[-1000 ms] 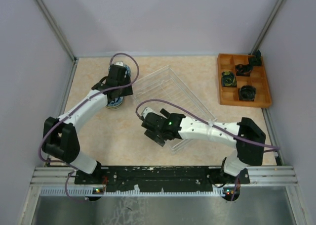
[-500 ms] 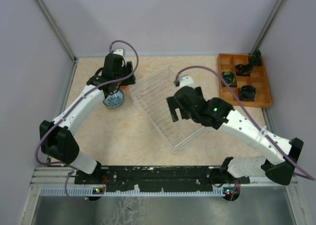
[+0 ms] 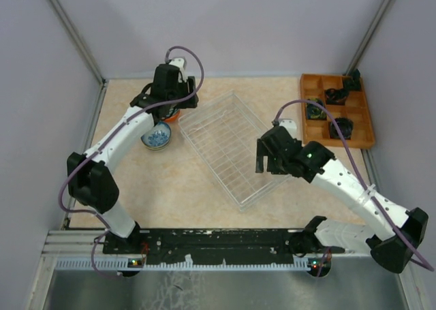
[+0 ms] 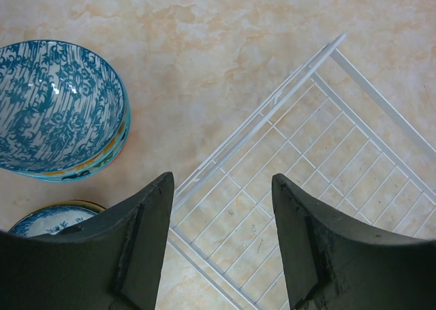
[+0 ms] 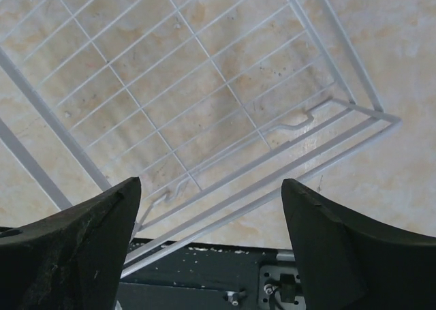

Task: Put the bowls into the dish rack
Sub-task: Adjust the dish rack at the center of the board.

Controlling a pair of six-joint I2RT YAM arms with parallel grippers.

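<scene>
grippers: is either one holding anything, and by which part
Nothing is held. The left gripper and the right gripper both hang open over the dish rack, their fingers empty.

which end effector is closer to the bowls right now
Left. The left end effector hovers just beside the bowls, at the dish rack's far-left corner; the right end effector is over the rack's opposite end, well away.

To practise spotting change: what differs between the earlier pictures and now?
The right claw swung from the near corner of the dish rack to its right side. The left claw moved farther back, uncovering the blue-patterned bowl. Both are open, holding nothing. Rack and orange tray stayed put.
</scene>
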